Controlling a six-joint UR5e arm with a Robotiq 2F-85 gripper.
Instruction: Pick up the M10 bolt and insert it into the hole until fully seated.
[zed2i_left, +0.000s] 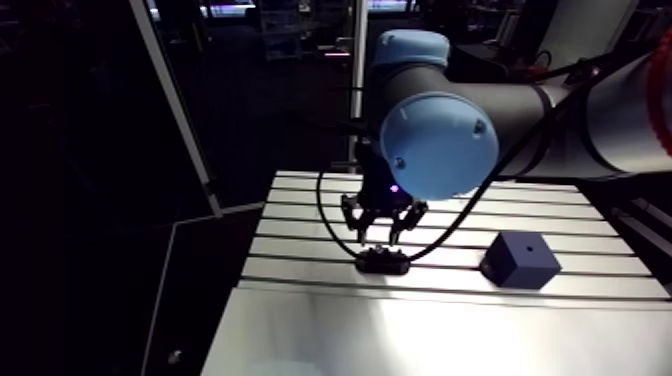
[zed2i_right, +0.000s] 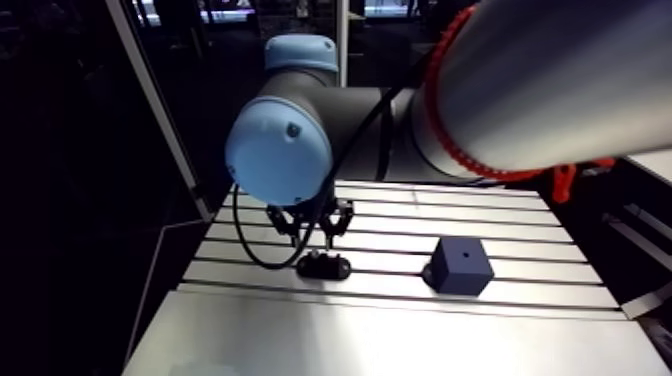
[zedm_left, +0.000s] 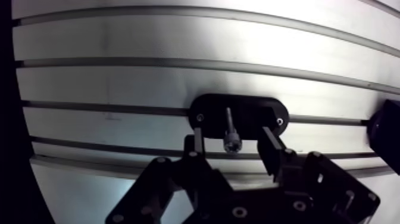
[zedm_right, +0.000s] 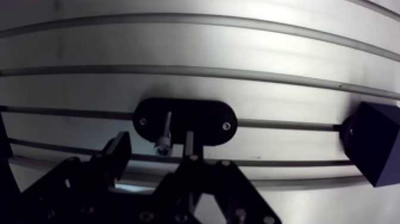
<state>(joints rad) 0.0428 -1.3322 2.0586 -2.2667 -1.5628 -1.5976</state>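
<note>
The jaws are standing wide open and gripping nothing, with one dark finger (zedm_left: 198, 143) on each side of the M10 bolt (zedm_left: 230, 126) and clear gaps between the fingers and the metal. The bolt is sitting right between them, its socket head at the end nearest the jaws and its slim shank pointing away. From where I am looking, I can tell that it is standing upright in its seat.

Under the bolt, a black oval holder (zedm_left: 265, 114) is resting on the slotted aluminium counter (zedm_left: 119, 83), straddling one of the slots directly beneath the jaws.

Off to one side of the jaws and well apart from the holder, a dark blue cube (zed2i_left: 520, 262) is sitting on the counter, showing a small hole (zed2i_right: 466, 257) in its top face. That looks like the target.

I am judging the bolt to be steel: stiff, small, fairly light, and smooth enough to roll or twist in a loose pinch. Taking it across the shank just below the head looks the safest hold, leaving the threaded end free to enter the hole. A firm, square closure is going to matter, since a tilted bolt would likely jam at the rim.
</note>
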